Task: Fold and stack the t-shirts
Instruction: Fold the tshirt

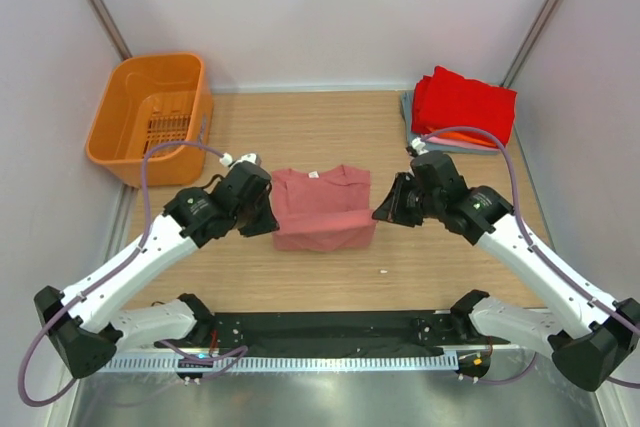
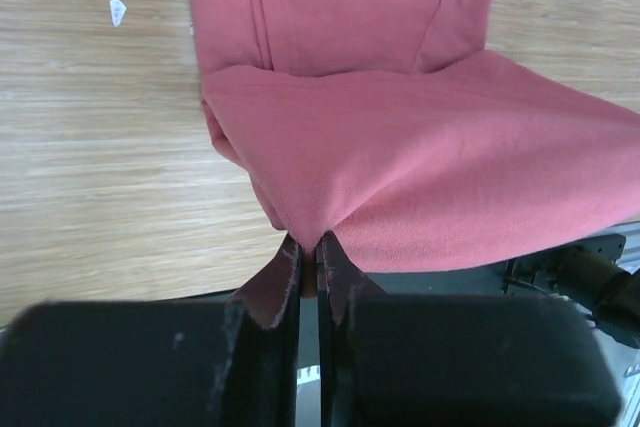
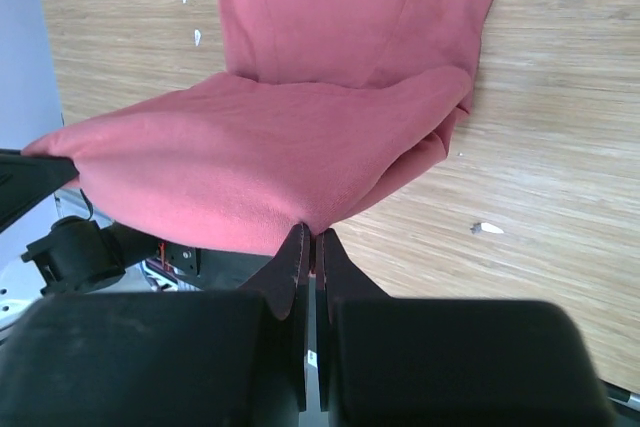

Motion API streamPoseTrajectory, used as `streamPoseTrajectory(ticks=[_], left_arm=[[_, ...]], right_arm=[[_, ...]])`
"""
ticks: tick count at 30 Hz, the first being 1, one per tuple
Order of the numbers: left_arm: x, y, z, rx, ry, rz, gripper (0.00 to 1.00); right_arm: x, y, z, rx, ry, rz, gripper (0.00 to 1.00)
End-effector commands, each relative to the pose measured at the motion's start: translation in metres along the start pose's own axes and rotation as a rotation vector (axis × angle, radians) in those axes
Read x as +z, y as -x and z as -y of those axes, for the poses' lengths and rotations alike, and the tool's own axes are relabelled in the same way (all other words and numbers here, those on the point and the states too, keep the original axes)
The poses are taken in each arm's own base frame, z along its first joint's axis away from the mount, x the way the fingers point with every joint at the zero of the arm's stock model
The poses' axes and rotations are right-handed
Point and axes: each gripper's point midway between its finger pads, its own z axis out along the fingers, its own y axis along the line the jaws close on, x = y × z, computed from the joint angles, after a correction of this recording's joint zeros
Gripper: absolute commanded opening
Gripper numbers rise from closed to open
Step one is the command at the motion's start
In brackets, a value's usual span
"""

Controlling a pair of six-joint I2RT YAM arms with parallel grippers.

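The salmon-pink t-shirt (image 1: 322,205) lies mid-table with its white neck label (image 1: 312,175) at the far edge. Its near hem is lifted and stretched between both grippers. My left gripper (image 1: 268,215) is shut on the shirt's left corner (image 2: 310,232). My right gripper (image 1: 382,211) is shut on the right corner (image 3: 312,230). The lifted part (image 2: 430,167) hangs above the flat part (image 3: 350,7). A folded bright red shirt (image 1: 464,105) tops a stack at the far right, with a grey-blue one (image 1: 408,105) under it.
An orange plastic basket (image 1: 152,117) stands at the far left corner. A small white scrap (image 1: 382,271) lies on the wood near the front. The black base rail (image 1: 330,332) runs along the near edge. White walls close in both sides.
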Motion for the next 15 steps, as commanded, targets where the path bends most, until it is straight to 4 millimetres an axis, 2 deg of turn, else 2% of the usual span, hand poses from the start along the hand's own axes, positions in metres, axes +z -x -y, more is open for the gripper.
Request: streamPoseTrajectory(ticks=[1, 6, 9, 10, 11, 12, 13, 14, 15], left_arm=[[-0.010, 0.018, 0.001, 0.010, -0.023, 0.031, 0.06], [0.003, 0.031, -0.004, -0.010, -0.031, -0.013, 0.06], [0.017, 0.043, -0.002, -0.006, -0.048, -0.045, 0.07], [0.023, 0.050, -0.002, -0.023, -0.063, -0.058, 0.09], [0.032, 0.060, 0.000, -0.020, -0.071, -0.056, 0.09], [0.037, 0.081, -0.002, -0.021, -0.071, -0.032, 0.09], [0.068, 0.086, -0.009, -0.027, -0.020, -0.085, 0.11], [0.084, 0.099, -0.010, -0.021, -0.009, -0.087, 0.15], [0.089, 0.135, -0.005, -0.019, -0.026, -0.042, 0.24]], right_arm=[[-0.009, 0.015, -0.008, -0.025, 0.013, 0.057, 0.01], [0.005, 0.021, -0.001, -0.022, -0.014, 0.041, 0.01], [0.021, 0.039, 0.008, -0.018, -0.028, 0.029, 0.01], [0.023, 0.053, 0.007, -0.013, -0.021, 0.045, 0.01], [0.030, 0.062, 0.010, -0.004, -0.025, 0.038, 0.01], [0.048, 0.076, 0.028, 0.026, -0.074, 0.026, 0.01], [0.054, 0.102, 0.027, 0.014, -0.088, 0.068, 0.02], [0.066, 0.118, 0.030, 0.010, -0.101, 0.077, 0.05], [0.105, 0.128, 0.058, 0.046, -0.169, 0.019, 0.13]])
